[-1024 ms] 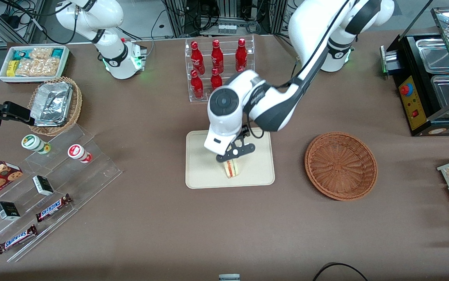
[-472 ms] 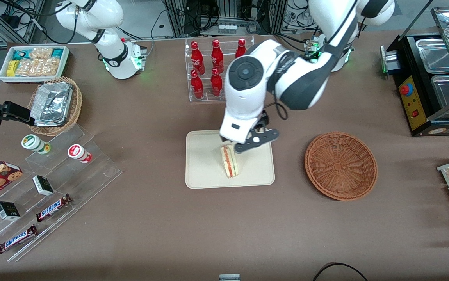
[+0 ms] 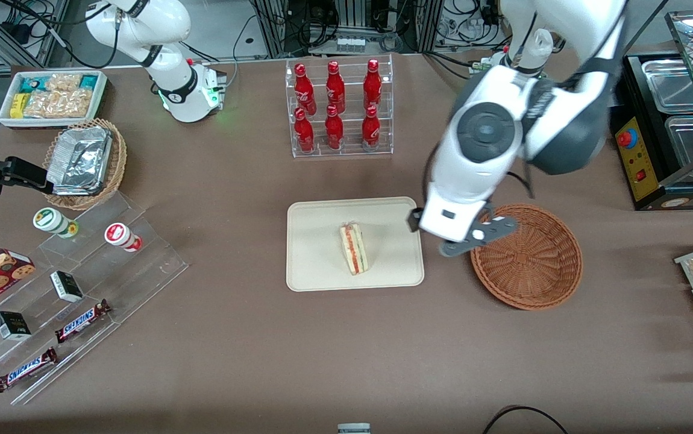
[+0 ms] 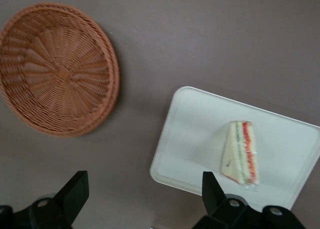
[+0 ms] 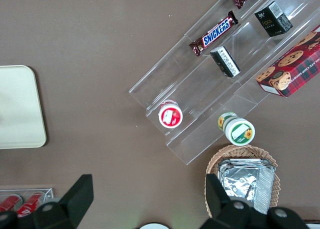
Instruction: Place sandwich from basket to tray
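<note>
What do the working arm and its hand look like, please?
The working arm has glossy white shells with dark grey joint sections and a round dark grey cap on the wrist housing. A black cable loops beside it. Its hand is white-bodied with black fingers ending in flat, wedge-shaped tips, and it sits above the table between the tray and the basket.

You see the sandwich [image 4: 241,153] standing on edge on the tray [image 4: 192,134], the empty basket [image 4: 57,69] well apart on the brown bench [image 4: 210,39], and the claw [image 4: 142,196] spread wide, holding nothing.
</note>
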Motion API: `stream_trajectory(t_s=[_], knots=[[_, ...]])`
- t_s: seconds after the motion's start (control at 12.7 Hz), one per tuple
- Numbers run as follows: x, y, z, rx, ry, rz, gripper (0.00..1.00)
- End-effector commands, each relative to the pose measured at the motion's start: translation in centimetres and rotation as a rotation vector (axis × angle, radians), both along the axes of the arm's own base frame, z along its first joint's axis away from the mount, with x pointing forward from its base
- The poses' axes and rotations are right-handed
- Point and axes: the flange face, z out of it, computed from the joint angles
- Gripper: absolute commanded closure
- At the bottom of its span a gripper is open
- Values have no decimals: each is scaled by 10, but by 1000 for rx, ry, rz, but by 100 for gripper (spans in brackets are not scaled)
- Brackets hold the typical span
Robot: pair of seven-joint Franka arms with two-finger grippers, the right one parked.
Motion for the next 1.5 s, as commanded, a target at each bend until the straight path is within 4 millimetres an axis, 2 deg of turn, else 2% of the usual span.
stream_trajectory(t_s=[0.0, 0.16, 0.39, 0.63, 0.71, 0.87, 1.02, 1.18, 1.42], knots=[[-18, 59, 16, -26, 28, -71, 0], [-16, 94, 22, -59, 39, -110, 0], [-14, 133, 36, -81, 36, -156, 0], [-29, 198, 48, -148, 44, -227, 0], [-33, 214, 51, -155, 64, -276, 0], [-41, 237, 59, -162, 92, -339, 0], [-50, 245, 72, -152, 100, -383, 0], [-56, 273, 82, -155, 105, -378, 0], [-63, 278, 95, -105, 90, -390, 0]])
